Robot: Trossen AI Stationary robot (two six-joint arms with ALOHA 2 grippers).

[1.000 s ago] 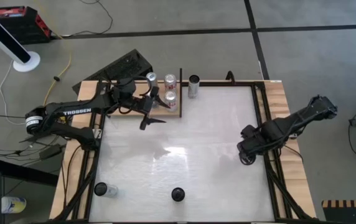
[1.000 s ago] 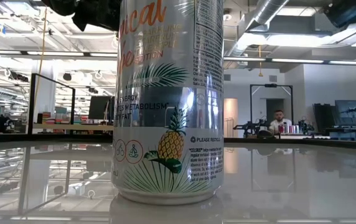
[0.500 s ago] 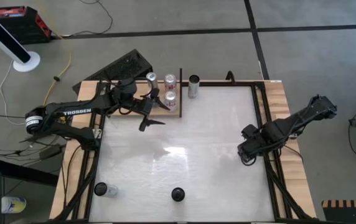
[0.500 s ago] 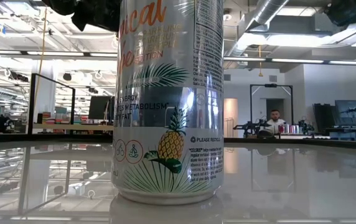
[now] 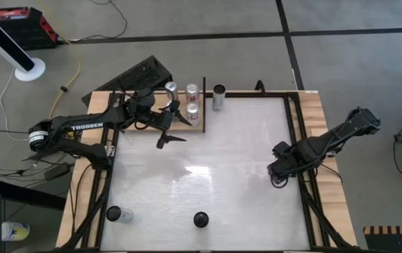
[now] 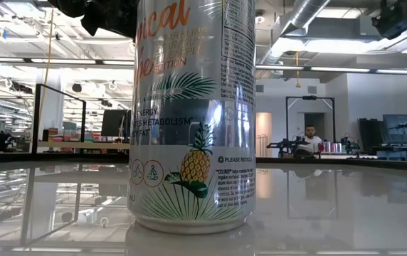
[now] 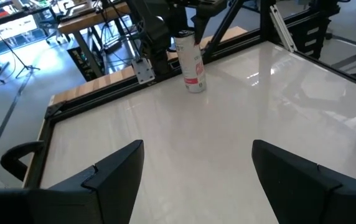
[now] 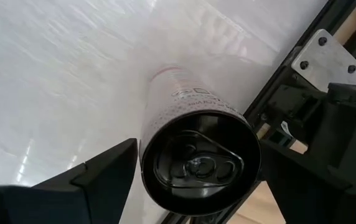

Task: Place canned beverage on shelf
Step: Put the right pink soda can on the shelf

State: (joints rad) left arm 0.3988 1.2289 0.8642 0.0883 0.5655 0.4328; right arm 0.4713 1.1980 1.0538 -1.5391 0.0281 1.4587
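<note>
A slim pink-and-white can (image 8: 184,93) stands upright on the white tabletop near its right edge; the left wrist view shows it too (image 7: 192,65). My right gripper (image 8: 196,149) points down over the can, open, one finger on each side of its top, and hides it from above (image 5: 280,174). The pale wooden shelf (image 5: 183,126) lies at the far left with four cans (image 5: 192,92) upright on it. My left gripper (image 5: 171,135) hovers open at the shelf's near edge, nothing between its fingers (image 7: 196,149).
One more can (image 5: 218,95) stands on the table just right of the shelf's black upright (image 5: 204,105). Two cans stand by the near edge, at the left (image 5: 113,213) and the middle (image 5: 200,219); the middle one fills the low view (image 6: 193,121). Black frame rails (image 5: 296,140) border the table.
</note>
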